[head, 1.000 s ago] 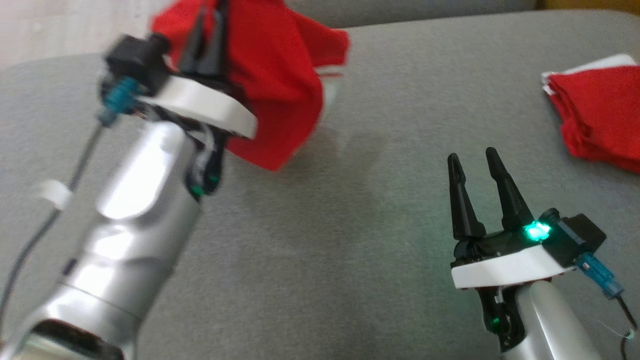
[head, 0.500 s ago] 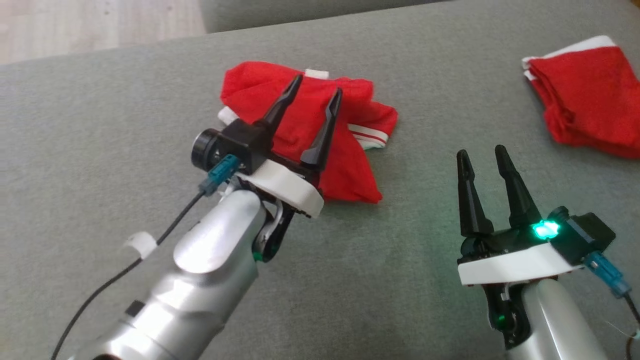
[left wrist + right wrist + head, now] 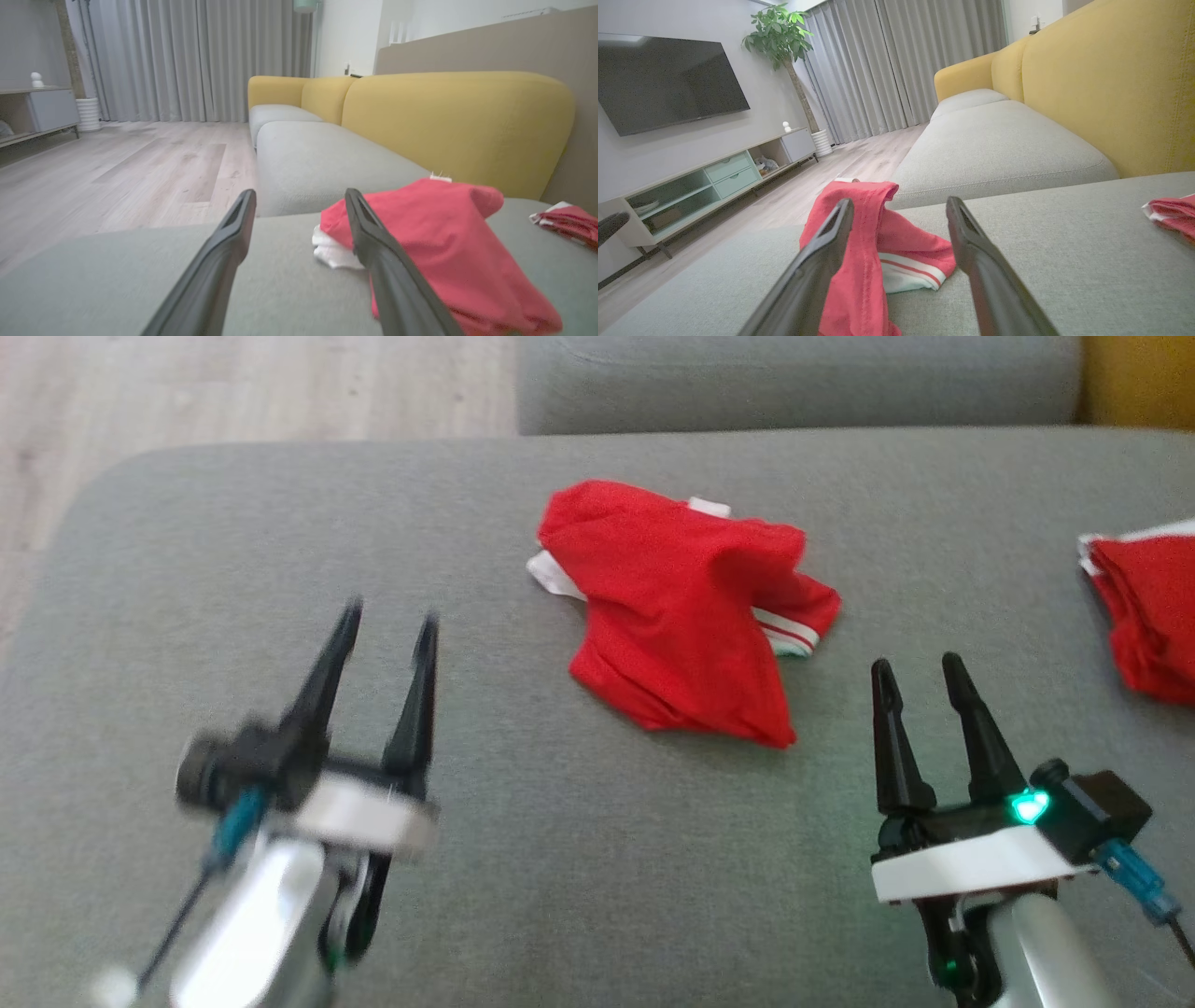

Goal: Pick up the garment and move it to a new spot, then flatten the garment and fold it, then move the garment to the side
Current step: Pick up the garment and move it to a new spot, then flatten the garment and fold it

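While the garment (image 3: 686, 616) lies loose and unheld near the middle of the grey seat cushion (image 3: 560, 896), both grippers hang short of it with nothing between their fingers. By my reading this suits a piece put at its new spot and awaiting flattening

Item, garment: red knit jersey, soft and matte, heaped in a rumpled wedge with a raised ridge along its far side. White ribbed trim with red stripes shows at its right hem, a white tab at the far edge, a white fold at the left. Not yet flat, not yet folded

Item, left gripper (image 3: 391, 612): two long dark tapered fingers, spread wide, empty, blurred in the head view. Well to the left of the garment and apart from it

Item, right gripper (image 3: 916, 663): same pattern, fingers spread, empty, green lamp lit at its base. Near the garment's lower right corner, not touching

Item, second red cloth (image 3: 1144, 607): white-edged, compact, seemingly folded, at the cushion's right side, well apart. Likely the sort of side place the task means

Item, seat cushion: grey woven upholstery, broad and level, a fair bed for smoothing cloth, with a yellow backrest (image 3: 458, 126) behind
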Motion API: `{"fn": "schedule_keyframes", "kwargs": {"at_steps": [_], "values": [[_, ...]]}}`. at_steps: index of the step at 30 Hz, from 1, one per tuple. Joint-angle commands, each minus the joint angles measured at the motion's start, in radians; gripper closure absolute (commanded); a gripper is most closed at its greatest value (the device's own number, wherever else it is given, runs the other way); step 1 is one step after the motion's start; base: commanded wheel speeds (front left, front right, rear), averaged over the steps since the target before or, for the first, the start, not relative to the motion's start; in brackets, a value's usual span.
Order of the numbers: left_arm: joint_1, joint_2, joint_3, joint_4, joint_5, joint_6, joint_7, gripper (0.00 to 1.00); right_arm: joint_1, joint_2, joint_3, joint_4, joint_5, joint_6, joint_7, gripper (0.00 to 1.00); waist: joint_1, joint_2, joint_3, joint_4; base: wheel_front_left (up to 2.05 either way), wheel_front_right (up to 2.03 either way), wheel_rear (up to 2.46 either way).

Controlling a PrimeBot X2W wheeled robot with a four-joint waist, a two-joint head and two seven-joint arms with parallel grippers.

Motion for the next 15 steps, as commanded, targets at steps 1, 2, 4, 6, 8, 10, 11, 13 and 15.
{"fn": "schedule_keyframes", "kwargs": {"at_steps": [1,2,4,6,8,10,11,13,15], "values": [[0.014,0.034,0.059,-0.048,0.02,0.013,-0.005,0.0,-0.009,-0.002,0.019,-0.023,-0.008,-0.001,-0.006,0.0,0.0001,-0.0001,-0.024,0.029,0.0,0.0,0.0],[0.052,0.037,0.072,-0.059,0.029,0.019,-0.005,0.0,-0.005,-0.002,0.018,-0.02,-0.009,-0.001,-0.006,0.0,0.0001,-0.0001,-0.026,0.034,0.0,0.0,0.0],[0.12,0.033,0.096,-0.073,0.041,0.026,-0.005,0.0,0.002,-0.002,0.014,-0.014,-0.011,-0.001,-0.006,0.0,0.0001,-0.0001,-0.031,0.044,0.0,0.0,0.0],[0.172,0.014,0.128,-0.089,0.043,0.028,-0.005,0.0,0.008,-0.002,0.011,-0.007,-0.014,-0.001,-0.006,0.0,0.0001,-0.0001,-0.033,0.053,0.0,0.0,0.0],[0.202,-0.006,0.157,-0.106,0.052,0.025,-0.005,0.0,0.013,-0.002,0.009,0.0,-0.019,-0.001,-0.006,0.0,0.0001,-0.0001,-0.032,0.064,0.0,0.0,0.0],[0.215,-0.023,0.174,-0.115,0.068,0.015,-0.005,0.0,0.015,-0.002,0.01,0.004,-0.025,-0.001,-0.006,0.0,0.0001,-0.0001,-0.029,0.075,0.0,0.0,0.0],[0.211,-0.04,0.183,-0.119,0.084,0.001,-0.005,0.0,0.003,-0.002,0.011,0.006,-0.032,-0.001,-0.006,0.0,0.0001,-0.0001,-0.02,0.084,0.0,0.0,0.0],[0.206,-0.048,0.186,-0.119,0.093,-0.007,-0.005,0.0,-0.009,-0.002,0.013,0.006,-0.028,-0.001,-0.006,0.0,0.0001,-0.0001,-0.015,0.088,0.0,0.0,0.0],[0.191,-0.061,0.192,-0.115,0.107,-0.023,-0.005,0.0,-0.04,-0.002,0.009,0.01,-0.021,-0.001,-0.006,0.0,0.0001,-0.0001,0.0,0.094,0.0,0.0,0.0]]}}
